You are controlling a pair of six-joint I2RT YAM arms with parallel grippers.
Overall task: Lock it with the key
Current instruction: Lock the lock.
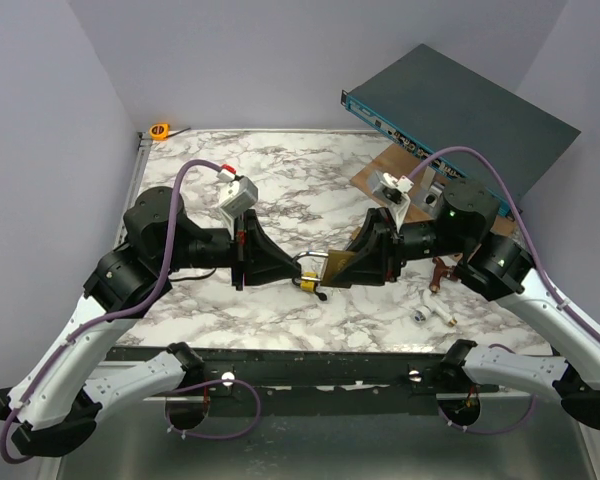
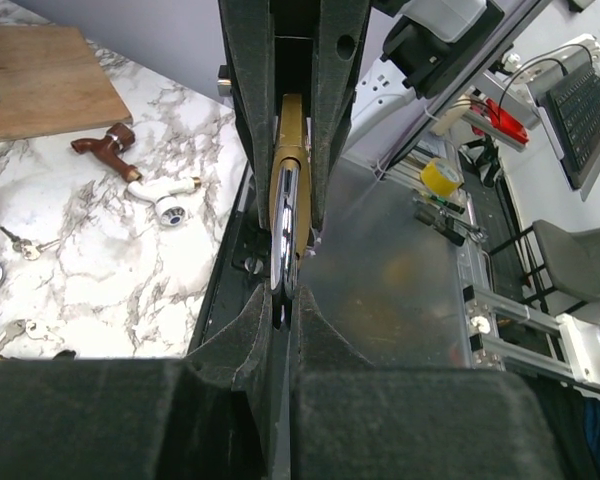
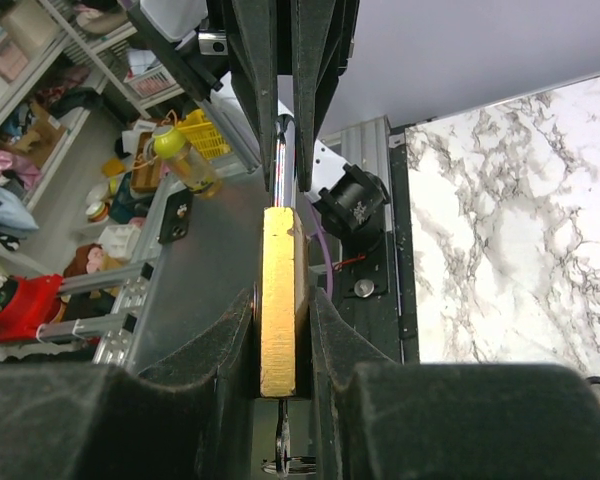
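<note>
Now | 1 padlock (image 3: pixel 278 300) | left tool (image 1: pixel 293 268), right tool (image 1: pixel 360 262): both gripping

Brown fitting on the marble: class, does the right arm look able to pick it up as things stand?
Probably not yet. The right end effector is shut on the brass padlock, whose shackle the left end effector clamps. The brown fitting lies uncovered beside the right arm; only the full grip blocks it.

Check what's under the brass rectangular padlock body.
A thin silver key sticks out below the brass rectangular padlock body clamped in the right gripper; left gripper holds its steel shackle. Keyhole hidden by black fingers.
</note>
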